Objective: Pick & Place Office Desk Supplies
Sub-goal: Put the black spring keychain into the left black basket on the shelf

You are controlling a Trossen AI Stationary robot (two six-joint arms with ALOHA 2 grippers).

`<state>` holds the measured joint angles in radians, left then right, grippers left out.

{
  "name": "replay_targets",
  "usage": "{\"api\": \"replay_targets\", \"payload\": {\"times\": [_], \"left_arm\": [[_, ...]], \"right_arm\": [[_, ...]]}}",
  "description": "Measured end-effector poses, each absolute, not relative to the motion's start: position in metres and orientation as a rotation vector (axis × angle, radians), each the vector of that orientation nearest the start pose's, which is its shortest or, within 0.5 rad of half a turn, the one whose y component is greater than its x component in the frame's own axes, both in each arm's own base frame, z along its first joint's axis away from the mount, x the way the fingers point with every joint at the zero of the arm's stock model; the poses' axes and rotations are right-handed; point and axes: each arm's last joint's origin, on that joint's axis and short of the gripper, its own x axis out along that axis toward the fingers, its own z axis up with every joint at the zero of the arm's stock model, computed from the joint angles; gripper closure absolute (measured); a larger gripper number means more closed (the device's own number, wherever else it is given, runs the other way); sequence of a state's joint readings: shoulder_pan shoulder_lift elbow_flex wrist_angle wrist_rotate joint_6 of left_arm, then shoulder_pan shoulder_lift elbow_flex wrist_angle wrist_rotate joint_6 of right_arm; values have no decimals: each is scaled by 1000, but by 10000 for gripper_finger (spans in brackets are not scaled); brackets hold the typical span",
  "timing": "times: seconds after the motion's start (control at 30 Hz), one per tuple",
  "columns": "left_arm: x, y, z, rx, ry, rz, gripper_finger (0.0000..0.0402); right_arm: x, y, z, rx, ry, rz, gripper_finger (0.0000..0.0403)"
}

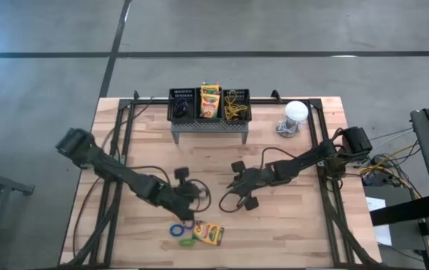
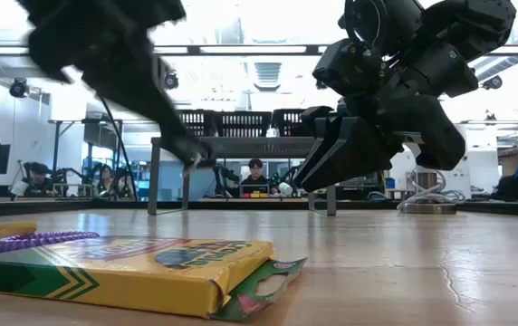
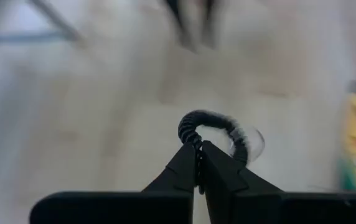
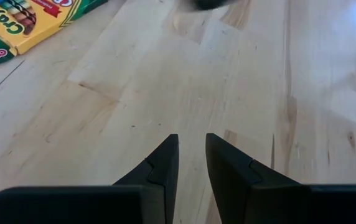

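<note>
jaws of the left gripper clamp a black loop; right gripper slightly parted over bare table.

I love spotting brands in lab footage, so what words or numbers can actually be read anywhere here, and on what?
"Crayo": cut off by the picture edge, on the flat yellow-and-green cardboard crayon box in the right wrist view.
"8": on that box's green corner.
Print on the upright crayon box in the black mesh bins: too small to read.
</note>
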<state>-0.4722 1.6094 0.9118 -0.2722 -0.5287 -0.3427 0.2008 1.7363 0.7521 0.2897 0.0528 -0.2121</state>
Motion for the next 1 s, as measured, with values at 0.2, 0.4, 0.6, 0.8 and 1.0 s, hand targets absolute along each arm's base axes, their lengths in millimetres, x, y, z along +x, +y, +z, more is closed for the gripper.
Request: {"api": "replay_targets", "payload": {"times": [0.2, 0.4, 0.6, 0.8, 1.0], "left_arm": [[269, -98, 247, 246, 604, 564, 381], [256, -45, 301, 229, 467, 790, 382], [251, 34, 311, 175, 536, 906, 380], [239, 96, 306, 38, 589, 988, 369], [228, 121, 301, -73, 627, 922, 344]], "right_arm": [[317, 63, 131, -290, 674, 214, 333], [317, 63, 131, -290, 675, 214, 332], [317, 63, 131, -290, 675, 213, 328], [317, 63, 131, -293, 674, 214, 336], [317, 63, 131, -292, 675, 214, 336]]}}
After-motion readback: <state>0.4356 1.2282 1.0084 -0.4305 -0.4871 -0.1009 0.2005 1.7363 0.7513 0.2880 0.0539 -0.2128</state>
